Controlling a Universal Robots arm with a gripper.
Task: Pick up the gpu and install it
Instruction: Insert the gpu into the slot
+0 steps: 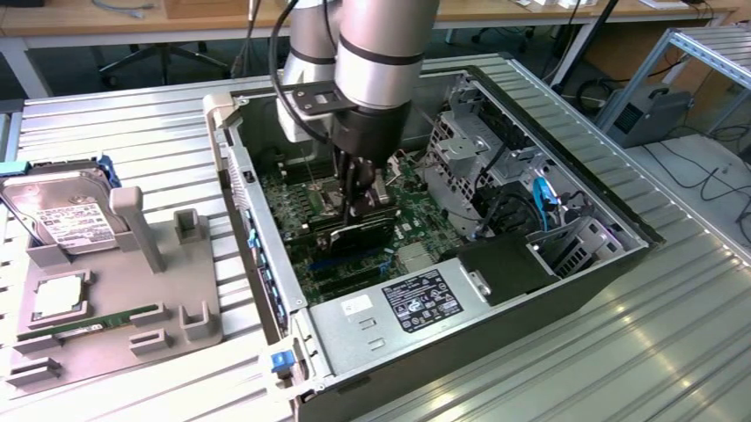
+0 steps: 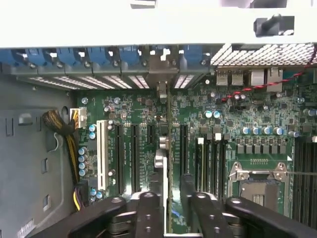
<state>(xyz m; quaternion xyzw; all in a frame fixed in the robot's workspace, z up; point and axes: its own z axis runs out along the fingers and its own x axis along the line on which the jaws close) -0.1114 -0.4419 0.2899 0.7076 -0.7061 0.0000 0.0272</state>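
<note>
**Card on edge over the motherboard**

Inside the open computer case [image 1: 586,264], the gripper [image 1: 358,198] reaches down from the silver arm [image 1: 382,53] with the gpu [image 1: 352,236] between its black fingers [image 2: 148,213]. The card is thin, flat and dark, standing on edge above the green motherboard [image 1: 294,202]. In the wrist view the gpu [image 2: 167,148] appears as a narrow strip running toward the case's rear slots, its silver bracket end [image 2: 161,74] meeting the row of blue clips [image 2: 99,54]; the two fingers sit one on each side of it, not yet closed on it.

The wrist view also shows several long black expansion slots, one white slot [image 2: 103,153], and the square metal CPU socket [image 2: 257,181]. The exterior view shows what lies outside the case: a grey moulded tray [image 1: 105,316] on the ribbed metal table [image 1: 586,369], holding one boxy silver hard drive [image 1: 65,220] with a white label, one square silver chip [image 1: 56,299] and one narrow green RAM stick [image 1: 100,323].
</note>
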